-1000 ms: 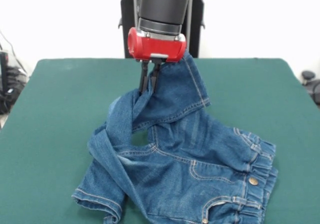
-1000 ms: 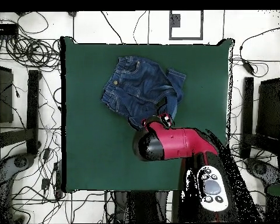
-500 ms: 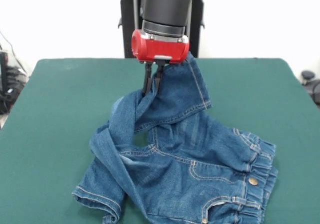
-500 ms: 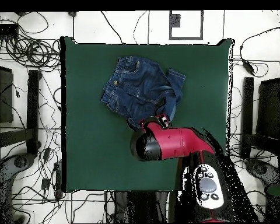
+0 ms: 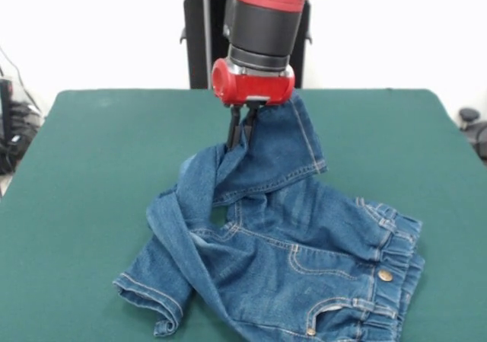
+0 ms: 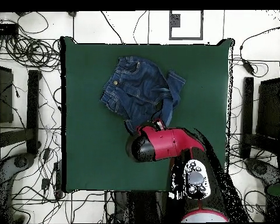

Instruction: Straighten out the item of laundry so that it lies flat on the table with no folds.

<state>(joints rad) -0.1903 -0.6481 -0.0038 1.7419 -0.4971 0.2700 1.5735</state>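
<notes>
The item of laundry (image 5: 304, 243) is a small pair of blue jeans lying rumpled on the green table (image 5: 91, 174). Its waistband with a metal button sits at the front right. One leg is lifted and twisted upward, and my gripper (image 5: 240, 138) is shut on a fold of that leg, holding it above the table. The other leg lies folded at the front left. From overhead the jeans (image 6: 136, 87) lie in the table's upper middle, and the red arm covers the gripper (image 6: 160, 123) at the jeans' lower edge.
The table (image 6: 90, 151) spreads well beyond the jeans on three sides. Cables and dark stands crowd the floor around the table (image 6: 25, 52). The robot's black pedestal (image 5: 194, 45) stands behind the far edge.
My gripper has shifted right in the front view, carrying the lifted leg with it. The folded lower leg has slid slightly along the table.
</notes>
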